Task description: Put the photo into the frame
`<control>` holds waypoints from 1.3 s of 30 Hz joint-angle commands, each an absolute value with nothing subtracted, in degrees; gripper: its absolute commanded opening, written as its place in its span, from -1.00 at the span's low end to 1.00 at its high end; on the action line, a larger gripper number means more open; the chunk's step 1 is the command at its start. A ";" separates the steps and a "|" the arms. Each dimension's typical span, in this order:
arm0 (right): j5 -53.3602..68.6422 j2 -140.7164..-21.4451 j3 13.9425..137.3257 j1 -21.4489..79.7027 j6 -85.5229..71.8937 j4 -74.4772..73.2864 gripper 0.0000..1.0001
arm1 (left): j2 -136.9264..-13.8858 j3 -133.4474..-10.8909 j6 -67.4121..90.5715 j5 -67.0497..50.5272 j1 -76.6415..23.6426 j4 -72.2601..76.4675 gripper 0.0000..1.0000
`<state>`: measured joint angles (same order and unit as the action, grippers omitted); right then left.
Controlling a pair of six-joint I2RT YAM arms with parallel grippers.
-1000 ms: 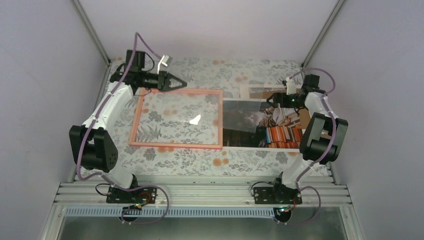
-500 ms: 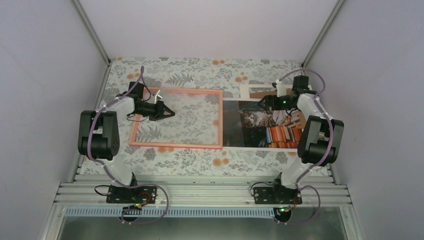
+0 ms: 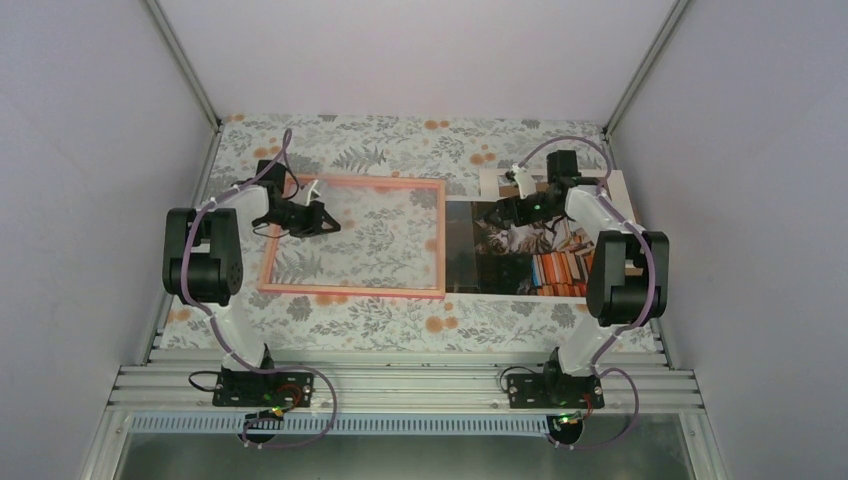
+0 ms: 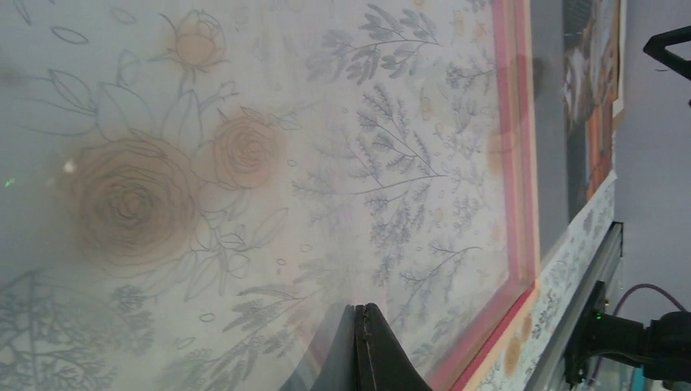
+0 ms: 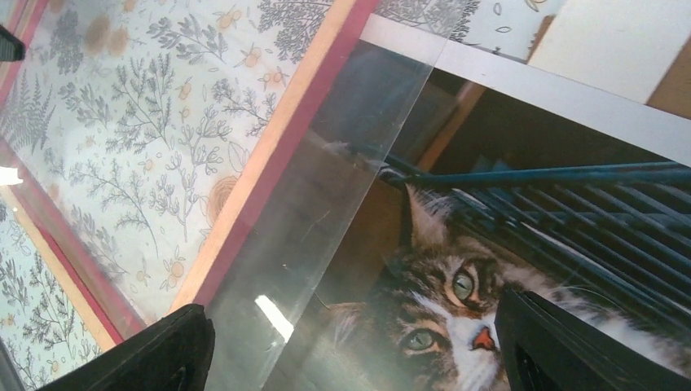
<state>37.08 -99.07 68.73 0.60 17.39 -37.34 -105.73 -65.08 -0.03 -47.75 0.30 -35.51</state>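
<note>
Moved since the earlier view: left gripper (image 3: 332, 226), brought down from beyond the far-left corner of the frame (image 3: 352, 291) to a place over its far-left pane; right gripper (image 3: 497, 212), carried left along the far edge of the photo (image 3: 545, 268).
Left fingers: pressed together, nothing held, low over the pane.
Right fingers (image 5: 175, 354): spread wide, nothing gripped, poised above the cat's face.
Frame: laid flat, left of centre on the floral table (image 3: 400, 322).
Photo: laid flat just right of the frame, outside it, its left part covered by a clear sheet (image 5: 326, 220) beside the frame's right edge.
Brown board (image 5: 675, 91): seen beyond the photo's far edge.
</note>
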 commanded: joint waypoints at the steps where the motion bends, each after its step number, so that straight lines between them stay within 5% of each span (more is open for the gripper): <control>1: 37.83 -100.27 69.26 2.13 18.81 -37.39 0.71 | -108.38 -67.87 -3.86 -44.26 0.62 -38.37 -0.95; 39: 32.88 -104.93 74.82 15.40 18.64 -35.16 0.63 | -114.68 -78.12 -8.00 -35.05 1.93 -52.55 -0.95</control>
